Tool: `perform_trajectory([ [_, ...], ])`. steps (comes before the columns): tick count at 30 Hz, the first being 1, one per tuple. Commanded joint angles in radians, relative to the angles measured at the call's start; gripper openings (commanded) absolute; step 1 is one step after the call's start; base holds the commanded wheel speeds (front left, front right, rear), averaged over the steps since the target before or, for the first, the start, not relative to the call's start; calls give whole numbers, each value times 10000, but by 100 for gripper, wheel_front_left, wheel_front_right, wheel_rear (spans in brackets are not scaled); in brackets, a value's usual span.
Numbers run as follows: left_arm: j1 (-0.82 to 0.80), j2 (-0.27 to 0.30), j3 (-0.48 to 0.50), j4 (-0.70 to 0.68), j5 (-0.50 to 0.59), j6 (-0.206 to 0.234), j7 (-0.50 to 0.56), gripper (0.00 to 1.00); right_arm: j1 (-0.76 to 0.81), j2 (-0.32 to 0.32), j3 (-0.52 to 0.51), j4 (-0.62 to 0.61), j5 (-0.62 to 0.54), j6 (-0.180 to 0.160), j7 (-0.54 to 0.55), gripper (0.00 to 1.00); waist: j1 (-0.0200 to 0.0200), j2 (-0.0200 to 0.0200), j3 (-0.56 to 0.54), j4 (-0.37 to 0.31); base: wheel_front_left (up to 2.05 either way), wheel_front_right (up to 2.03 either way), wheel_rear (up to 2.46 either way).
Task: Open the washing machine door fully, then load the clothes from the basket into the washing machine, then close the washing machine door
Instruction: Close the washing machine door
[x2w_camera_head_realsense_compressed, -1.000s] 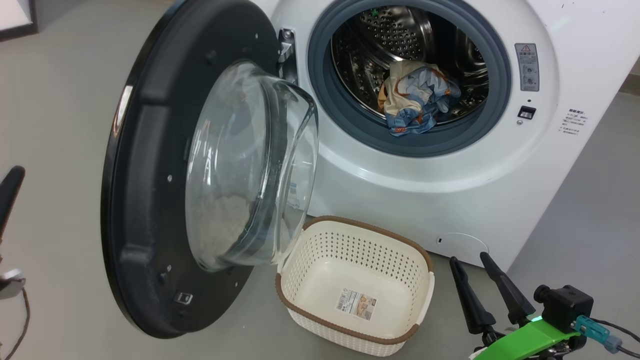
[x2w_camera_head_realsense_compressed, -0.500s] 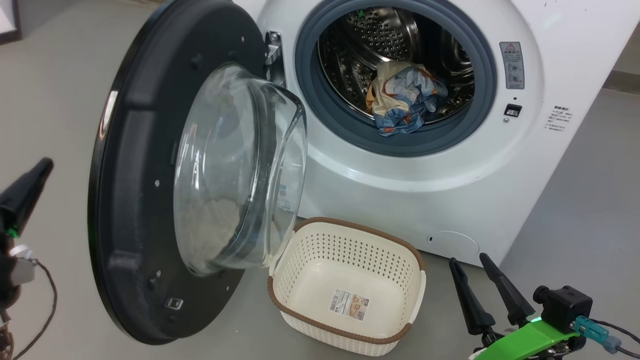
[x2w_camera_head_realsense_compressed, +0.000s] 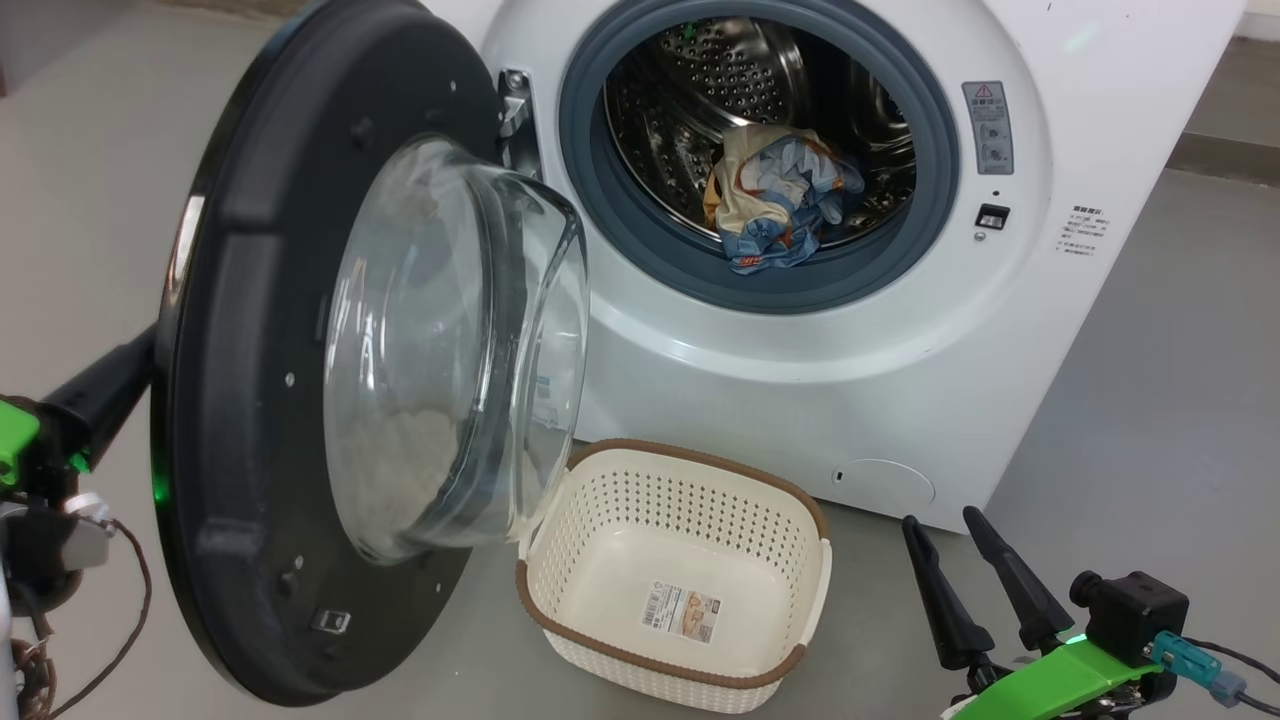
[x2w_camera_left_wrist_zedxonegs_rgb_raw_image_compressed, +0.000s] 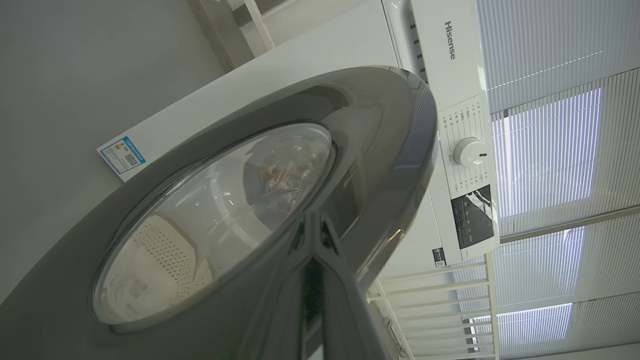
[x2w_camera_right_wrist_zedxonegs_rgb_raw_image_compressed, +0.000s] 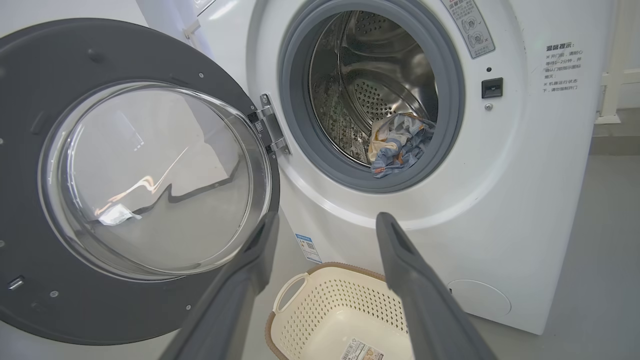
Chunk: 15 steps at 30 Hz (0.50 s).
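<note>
- Left wrist view: "Hisense" is printed on the washing machine (x2w_camera_left_wrist_zedxonegs_rgb_raw_image_compressed: 450, 75). The closed, empty left gripper (x2w_camera_left_wrist_zedxonegs_rgb_raw_image_compressed: 315, 222) touches the washing machine door (x2w_camera_left_wrist_zedxonegs_rgb_raw_image_compressed: 390, 150) from outside.
- Head view: the clothes (x2w_camera_head_realsense_compressed: 775, 205) lie in the drum, with the basket (x2w_camera_head_realsense_compressed: 680, 500) on the floor below. The right gripper (x2w_camera_head_realsense_compressed: 940, 517) is spread wide and empty.

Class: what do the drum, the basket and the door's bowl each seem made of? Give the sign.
Drum: likely polished steel; mirror-like, perforated.
Basket: probably matt cream plastic; moulded holes, brown rim.
Door's bowl: clear, glossy, seemingly glass; see-through with reflections.

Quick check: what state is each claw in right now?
Left claw: closed, holding nothing, tip at the outer face of the door.
Right claw: open, empty.
</note>
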Motion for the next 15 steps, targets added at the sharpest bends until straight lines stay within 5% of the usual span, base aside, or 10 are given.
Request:
perform_trajectory([
  [1,-221,314,243,-398,-58,42,114,0,-197,-123,161,-223,15,27,-48,100,0,0,-4,-29,0,0,0],
  [15,72,-209,-643,-1429,-107,333,619,0,-197,-121,237,-176,-6,27,-48,100,0,0,-92,-163,0,0,0],
])
